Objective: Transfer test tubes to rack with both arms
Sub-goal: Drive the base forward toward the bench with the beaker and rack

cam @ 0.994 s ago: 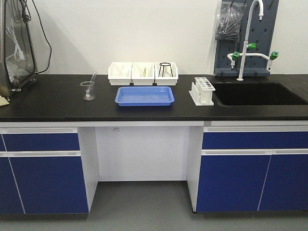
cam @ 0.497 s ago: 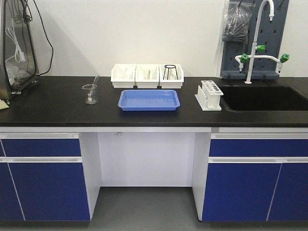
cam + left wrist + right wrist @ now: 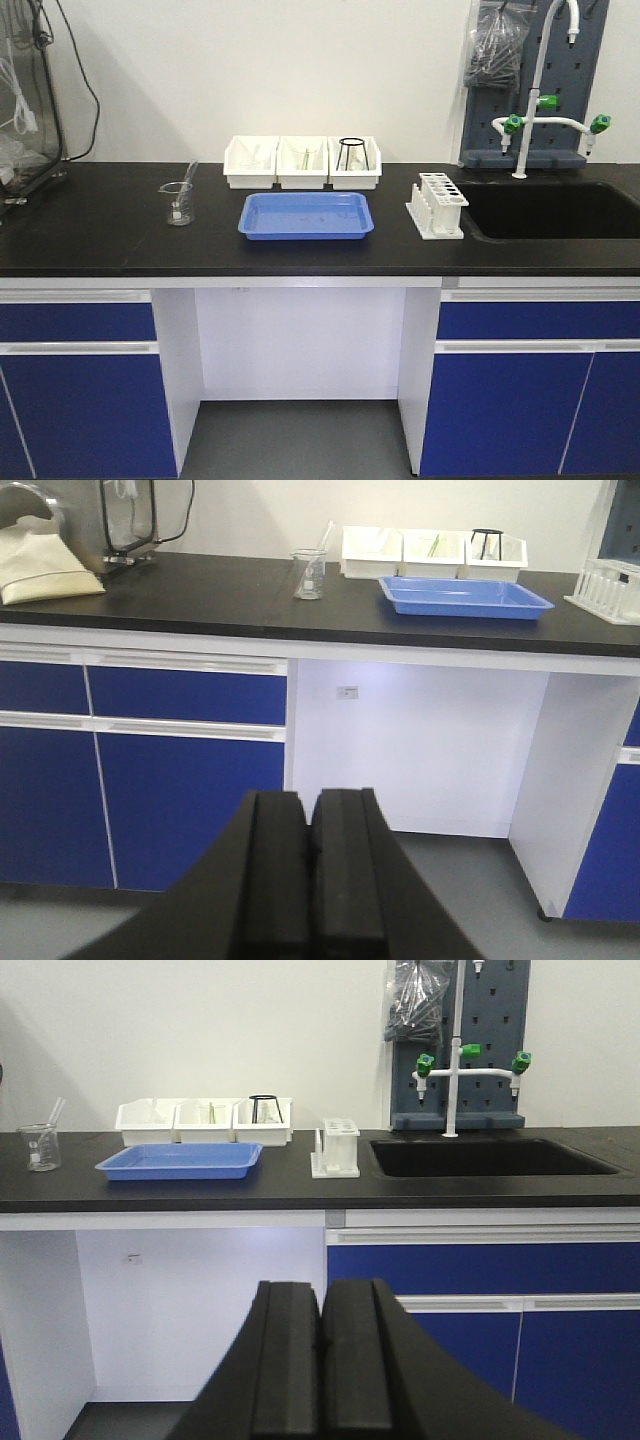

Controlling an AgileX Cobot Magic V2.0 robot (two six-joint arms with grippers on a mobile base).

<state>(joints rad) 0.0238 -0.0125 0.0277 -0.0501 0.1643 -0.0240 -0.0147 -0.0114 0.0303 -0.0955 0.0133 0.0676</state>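
Observation:
The white test tube rack (image 3: 440, 205) stands on the black bench, right of a blue tray (image 3: 306, 215) and left of the sink. It also shows in the left wrist view (image 3: 610, 585) and the right wrist view (image 3: 337, 1148). Slender pale things lie in the white bins (image 3: 302, 162), too small to tell as test tubes. My left gripper (image 3: 310, 800) is shut and empty, low in front of the cupboards. My right gripper (image 3: 321, 1288) is shut and empty, also below bench height. Neither arm shows in the front view.
A glass beaker (image 3: 177, 202) with a thin rod in it stands at the left. A sink (image 3: 550, 210) with a white faucet (image 3: 540, 90) is at the right. Equipment with cables (image 3: 20, 100) is at the far left. A knee gap (image 3: 300, 350) opens under the bench.
In the front view the bench has grown slightly larger and sits lower, with things spreading outward: the view has come closer to the bench. Nothing on the bench has moved.

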